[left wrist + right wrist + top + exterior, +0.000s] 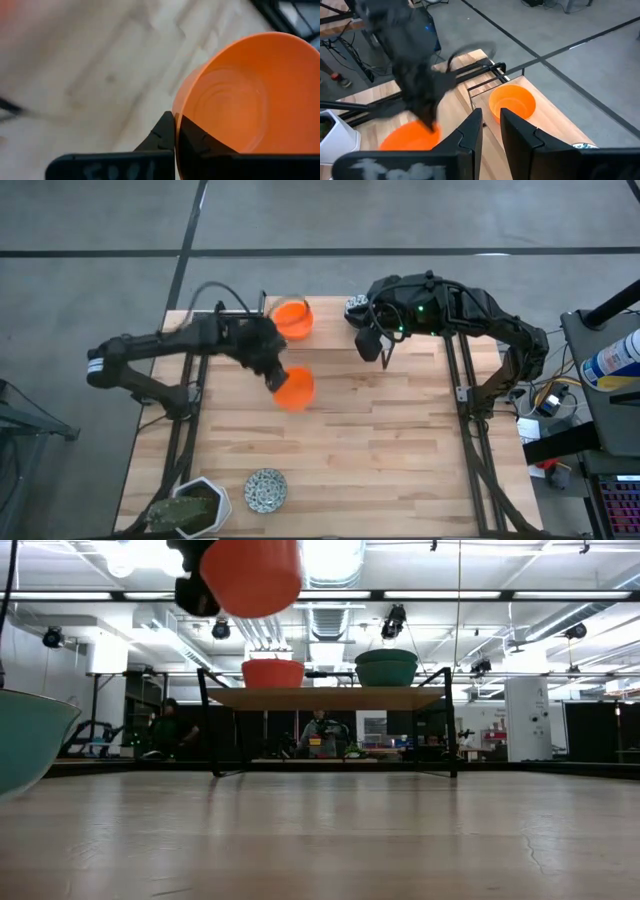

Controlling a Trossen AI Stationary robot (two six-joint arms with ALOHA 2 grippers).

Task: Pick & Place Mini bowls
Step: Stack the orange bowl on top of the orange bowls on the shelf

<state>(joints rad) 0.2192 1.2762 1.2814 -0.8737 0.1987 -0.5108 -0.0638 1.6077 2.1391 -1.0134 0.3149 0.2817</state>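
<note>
While clamped on an orange bowl (294, 389) in the left pincer (276, 377), one speckled bowl (265, 490) below, unplaced.

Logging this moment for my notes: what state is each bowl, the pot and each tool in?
Left tool: shut on the rim of an orange bowl, lifted off the table.
Second orange bowl: upright at the table's far edge.
Speckled bowl: upright on the table.
Plant pot: standing at the near corner.
Right tool: narrowly open, empty.
</note>
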